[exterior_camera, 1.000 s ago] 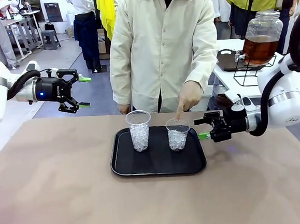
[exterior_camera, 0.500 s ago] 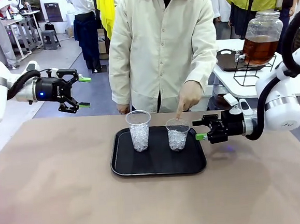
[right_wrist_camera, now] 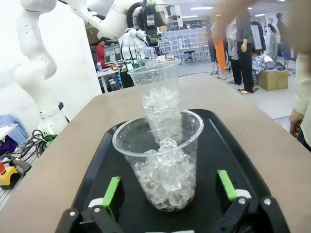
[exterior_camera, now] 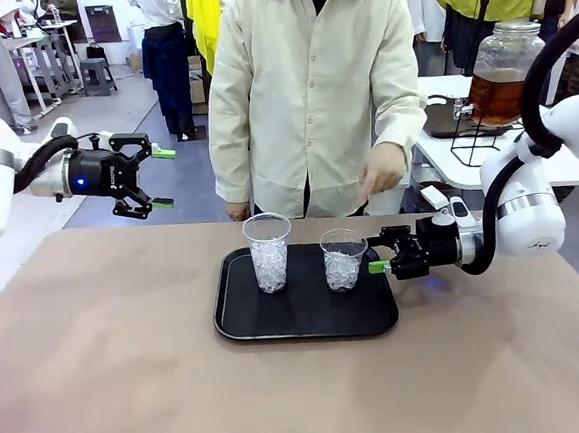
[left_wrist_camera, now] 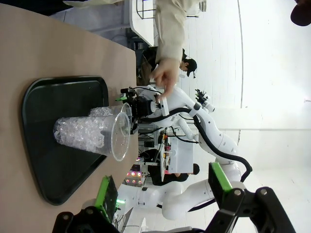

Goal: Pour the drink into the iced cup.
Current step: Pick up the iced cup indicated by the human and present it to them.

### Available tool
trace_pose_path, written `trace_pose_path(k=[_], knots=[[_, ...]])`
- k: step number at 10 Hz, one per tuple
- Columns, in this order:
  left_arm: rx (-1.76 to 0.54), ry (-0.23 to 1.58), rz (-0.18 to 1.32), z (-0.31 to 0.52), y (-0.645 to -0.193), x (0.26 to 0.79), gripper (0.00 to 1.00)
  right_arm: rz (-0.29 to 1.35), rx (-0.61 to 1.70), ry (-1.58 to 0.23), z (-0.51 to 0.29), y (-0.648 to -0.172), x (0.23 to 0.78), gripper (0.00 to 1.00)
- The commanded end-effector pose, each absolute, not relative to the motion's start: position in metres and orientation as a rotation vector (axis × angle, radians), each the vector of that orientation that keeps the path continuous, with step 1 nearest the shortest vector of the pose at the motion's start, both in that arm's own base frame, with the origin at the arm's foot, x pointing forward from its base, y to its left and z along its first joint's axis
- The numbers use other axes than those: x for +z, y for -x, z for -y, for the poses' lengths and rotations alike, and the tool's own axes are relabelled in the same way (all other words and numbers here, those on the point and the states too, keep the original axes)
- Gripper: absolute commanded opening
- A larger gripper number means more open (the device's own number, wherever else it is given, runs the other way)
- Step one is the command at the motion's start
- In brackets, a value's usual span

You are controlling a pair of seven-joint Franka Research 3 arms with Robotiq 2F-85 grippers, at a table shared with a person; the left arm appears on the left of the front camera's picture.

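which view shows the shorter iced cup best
The right wrist view: the shorter cup sits close and centred between the fingers of the right gripper, ice clearly visible. The front view shows it small on the black tray, right of the taller cup. The left wrist view shows it mostly hidden behind that cup.

Tan table [exterior_camera: 103, 392] fills the foreground. Black tray [exterior_camera: 308, 317] at centre, rounded corners, flat on the tabletop. Person in a cream button shirt [exterior_camera: 309, 85] stands at 12 o'clock of that tray, just past the far table edge. White side table [exterior_camera: 443, 156] at 2 o'clock, carrying a black wire stand [exterior_camera: 476, 142] with a second dark tray [exterior_camera: 440, 116] beside it. Grey stool [exterior_camera: 98, 76] far off at 10 o'clock. Right wrist view: cardboard box [right_wrist_camera: 273, 79] on the floor at 2 o'clock, cable tangle [right_wrist_camera: 38, 138] at 9 o'clock.
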State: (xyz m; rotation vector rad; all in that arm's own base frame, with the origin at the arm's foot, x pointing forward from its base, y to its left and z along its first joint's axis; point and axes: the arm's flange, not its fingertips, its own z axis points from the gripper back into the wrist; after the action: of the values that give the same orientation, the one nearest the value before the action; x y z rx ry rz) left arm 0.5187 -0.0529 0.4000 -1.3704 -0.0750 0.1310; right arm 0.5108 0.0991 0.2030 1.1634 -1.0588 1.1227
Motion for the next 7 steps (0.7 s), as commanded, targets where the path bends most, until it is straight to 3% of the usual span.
trace_pose_path(k=[1,7], knots=[[0.142,1.369,0.072,0.052,-0.518,0.402,1.00,1.084,1.100,-1.188,-0.110,-0.519,0.204,1.00],[0.142,1.369,0.072,0.052,-0.518,0.402,1.00,1.029,1.131,-1.244,-0.130,-0.517,0.203,1.00]])
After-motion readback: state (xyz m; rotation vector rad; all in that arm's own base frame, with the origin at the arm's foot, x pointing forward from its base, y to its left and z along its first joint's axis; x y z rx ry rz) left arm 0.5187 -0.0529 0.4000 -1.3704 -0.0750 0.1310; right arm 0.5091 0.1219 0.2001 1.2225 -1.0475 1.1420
